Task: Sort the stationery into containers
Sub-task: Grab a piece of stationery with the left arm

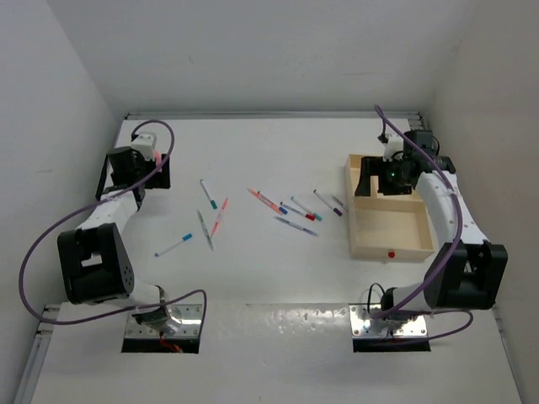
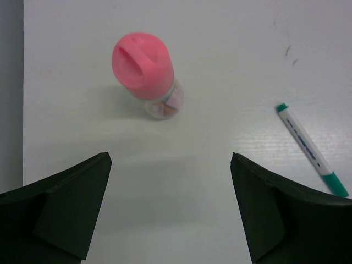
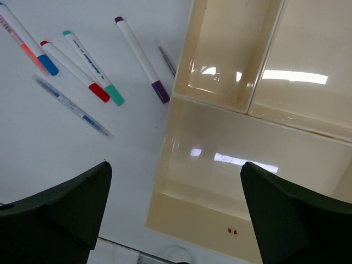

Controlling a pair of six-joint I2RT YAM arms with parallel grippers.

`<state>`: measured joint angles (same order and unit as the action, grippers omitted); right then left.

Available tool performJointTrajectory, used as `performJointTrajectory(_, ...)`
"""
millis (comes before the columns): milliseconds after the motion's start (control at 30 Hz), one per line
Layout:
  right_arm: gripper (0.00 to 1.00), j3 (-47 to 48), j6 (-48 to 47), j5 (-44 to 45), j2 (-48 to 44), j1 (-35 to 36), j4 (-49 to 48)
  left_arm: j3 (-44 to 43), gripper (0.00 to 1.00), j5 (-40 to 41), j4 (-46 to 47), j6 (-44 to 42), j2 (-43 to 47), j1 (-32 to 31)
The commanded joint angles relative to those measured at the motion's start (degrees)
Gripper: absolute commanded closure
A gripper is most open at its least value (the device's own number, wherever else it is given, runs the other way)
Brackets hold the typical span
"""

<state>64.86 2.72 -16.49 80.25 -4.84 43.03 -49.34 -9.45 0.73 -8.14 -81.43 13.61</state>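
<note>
**A:** Top external view first: where do the two claws stand?

**B:** The left claw is at the far left of the table. Its jaws are spread wide with nothing between them. A small pink-capped bottle stands just ahead of its fingers, touching neither.

**A:** And the right one?

**B:** The right claw hangs over the wooden tray on the right side, above the far end where the two small compartments sit. It is just as wide open and grips nothing.

**A:** Where is the stationery?

**B:** Every pen I can see lies flat on the table, outside the tray. A teal-capped pen lies to the right of the bottle and a little nearer. An orange-red pen lies nearer again, left of the middle.

**A:** Anything close to the tray?

**B:** Yes, a cluster just to its left. A red-capped marker and a teal-capped marker lie side by side. The cap end of a purple-capped marker comes just beside the corner of the tray wall. Whether it touches, I cannot tell.

**A:** Any mark on the tray?

**B:** A small red dot on its near rim.
</note>
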Motion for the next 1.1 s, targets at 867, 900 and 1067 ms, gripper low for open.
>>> performJointTrajectory(867,0.07,11.25,-0.26,0.85,8.61,6.95,0.58,-13.41,0.76,-7.84,19.31,8.84,-22.73,1.42)
performJointTrajectory(900,0.07,11.25,-0.35,-0.11,8.09,7.12,0.05,-13.24,0.82,-9.17,19.05,9.02,-20.72,1.42)
performJointTrajectory(1067,0.09,11.16,-1.48,-3.63,3.96,10.63,-4.7,-14.73,0.92,-26.17,14.04,18.65,-10.28,1.42)
